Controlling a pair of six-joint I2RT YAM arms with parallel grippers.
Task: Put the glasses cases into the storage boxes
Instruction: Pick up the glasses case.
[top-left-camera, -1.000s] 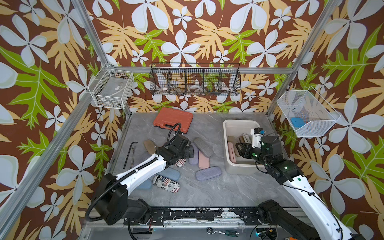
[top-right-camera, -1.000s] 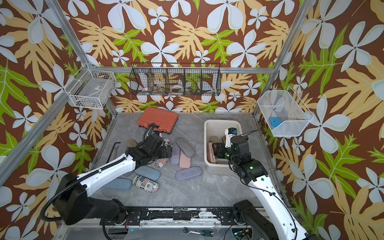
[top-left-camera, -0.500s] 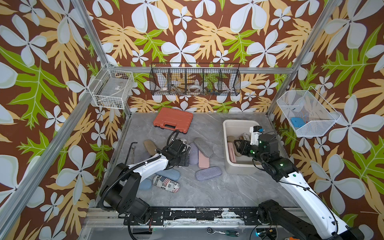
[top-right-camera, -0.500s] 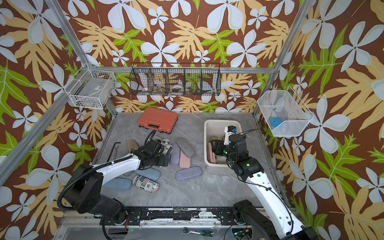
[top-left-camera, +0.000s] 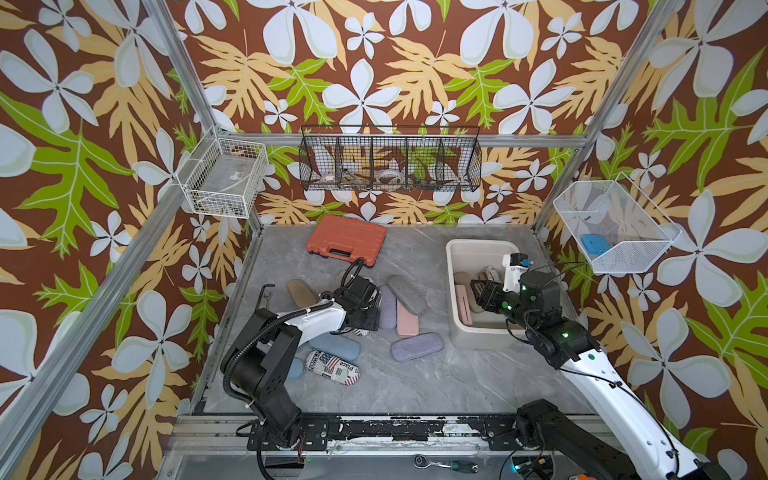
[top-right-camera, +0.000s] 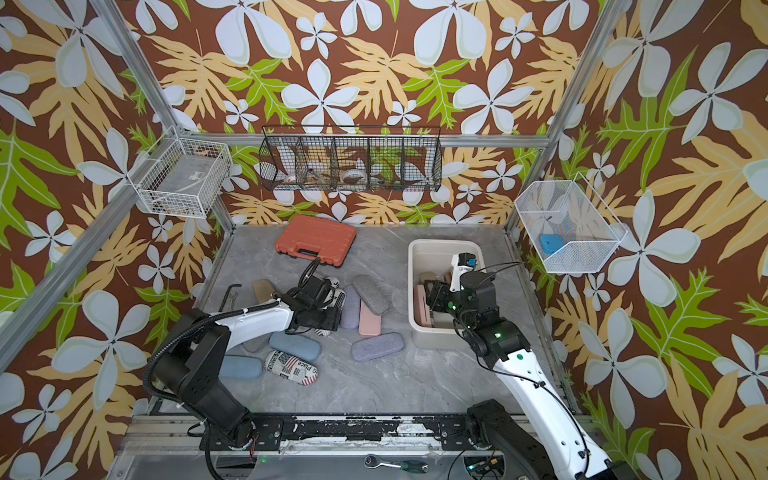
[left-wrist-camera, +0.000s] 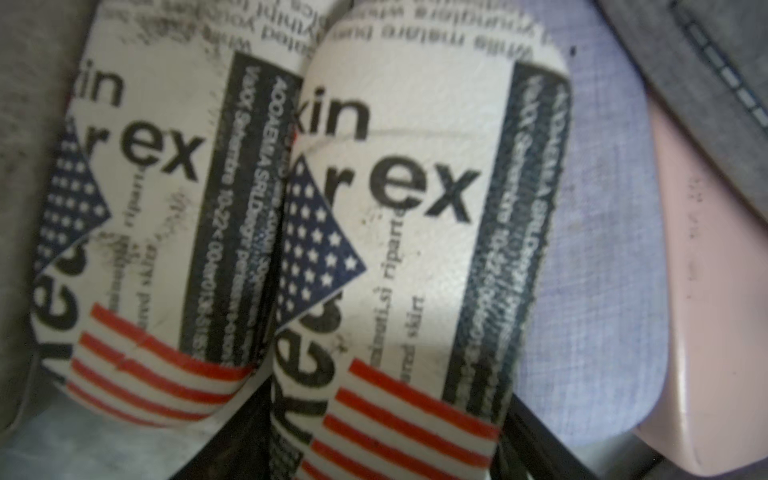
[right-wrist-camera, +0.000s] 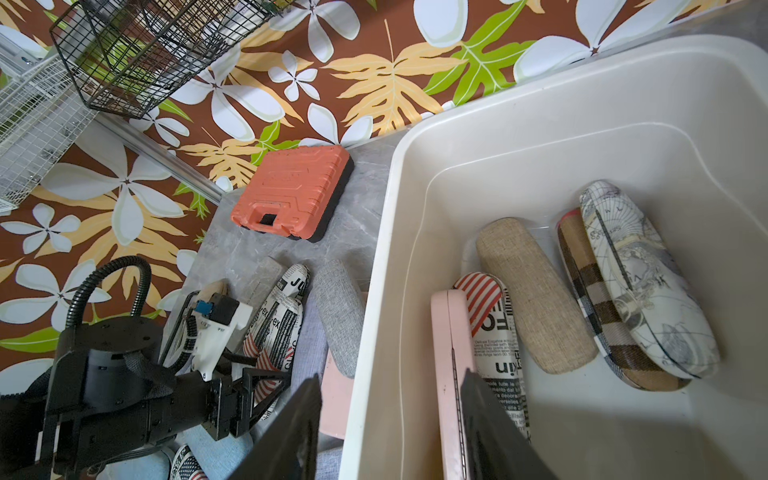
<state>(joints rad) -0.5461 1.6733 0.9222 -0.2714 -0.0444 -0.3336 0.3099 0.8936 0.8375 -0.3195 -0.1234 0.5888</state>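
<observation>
Cream tub (right-wrist-camera: 540, 124), five cases (right-wrist-camera: 536, 299) inside, others (top-left-camera: 417, 347) outside

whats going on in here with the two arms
Two arms are moving glasses cases into the cream tub. The left gripper has its fingers either side of a newspaper-print case in the pile on the table; a firm grip can't be confirmed. The right gripper hangs open over the tub's pile-side wall, next to a pink case on edge inside. Five show inside, several lie outside.
</observation>
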